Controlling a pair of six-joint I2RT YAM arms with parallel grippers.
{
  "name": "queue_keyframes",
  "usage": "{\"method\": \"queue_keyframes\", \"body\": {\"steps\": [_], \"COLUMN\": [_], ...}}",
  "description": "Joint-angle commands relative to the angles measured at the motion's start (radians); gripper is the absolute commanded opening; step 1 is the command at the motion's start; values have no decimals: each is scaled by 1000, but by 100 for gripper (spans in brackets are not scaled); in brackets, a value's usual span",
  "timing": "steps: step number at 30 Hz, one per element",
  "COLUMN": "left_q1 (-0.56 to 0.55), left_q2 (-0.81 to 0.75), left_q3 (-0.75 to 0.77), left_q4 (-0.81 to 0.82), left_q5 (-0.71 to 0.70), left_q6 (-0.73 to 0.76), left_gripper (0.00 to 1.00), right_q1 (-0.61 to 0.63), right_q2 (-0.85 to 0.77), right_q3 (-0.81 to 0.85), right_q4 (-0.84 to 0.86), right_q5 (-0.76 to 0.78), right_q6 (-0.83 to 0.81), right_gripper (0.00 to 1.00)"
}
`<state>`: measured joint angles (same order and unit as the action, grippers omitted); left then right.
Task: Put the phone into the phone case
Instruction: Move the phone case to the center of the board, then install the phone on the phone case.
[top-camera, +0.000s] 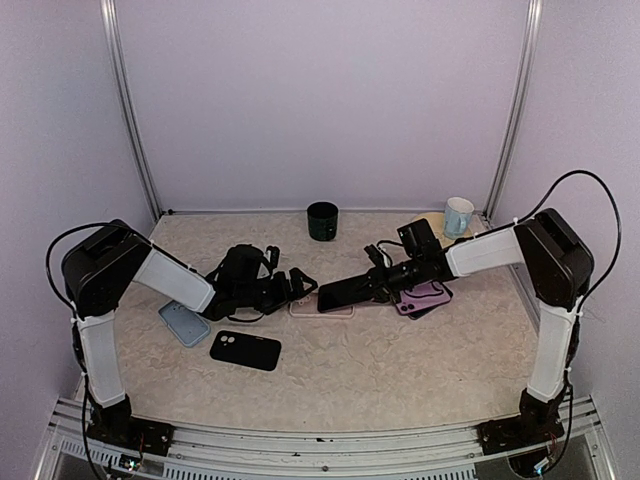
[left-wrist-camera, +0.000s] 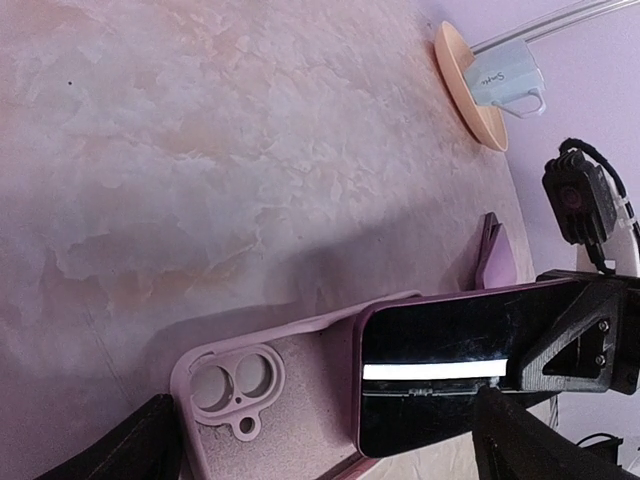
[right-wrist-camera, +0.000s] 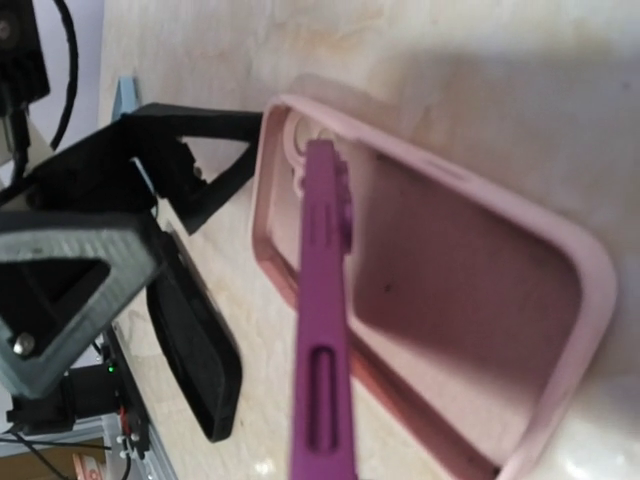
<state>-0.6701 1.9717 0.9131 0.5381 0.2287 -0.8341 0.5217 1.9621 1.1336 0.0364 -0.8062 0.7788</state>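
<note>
Purple phone with a dark screen (top-camera: 345, 293) is off the table (top-camera: 400, 370), clamped at its right end in the right gripper (top-camera: 372, 286), whose jaws are closed tight on its screen and back. It is tilted, its left end lowest, over the pale pink soft phone case (top-camera: 322, 310), which lies open side up at mid-table. The right wrist view shows the phone edge-on above the case cavity, its end near the camera cut-out; contact there cannot be confirmed.

Left gripper (top-camera: 295, 288) stands just left of the case with jaws fully apart, one finger either side of the camera end, holding nothing.

Assessment: pick-up and alignment are done. Insertion is not: no edge is seated under the case lip. Outstanding: lower the phone, then press its corners in.

A black phone case (top-camera: 245, 350) lies unused nearer.
</note>
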Motion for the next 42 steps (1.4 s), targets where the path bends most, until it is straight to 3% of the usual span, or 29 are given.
{"method": "queue_keyframes", "body": {"steps": [1,42], "left_q1": [-9,-33], "left_q2": [32,41], "left_q3": [13,20], "left_q4": [-25,-12], "left_q5": [15,15], "left_q6": [-3,-20], "left_gripper": [99,99], "right_q1": [-15,27], "right_q2": [23,210], "right_q3": [51,111], "right_q4": [13,114], "right_q5": [-57,-204], "right_q6": [-14,164], "right_gripper": [0,0]}}
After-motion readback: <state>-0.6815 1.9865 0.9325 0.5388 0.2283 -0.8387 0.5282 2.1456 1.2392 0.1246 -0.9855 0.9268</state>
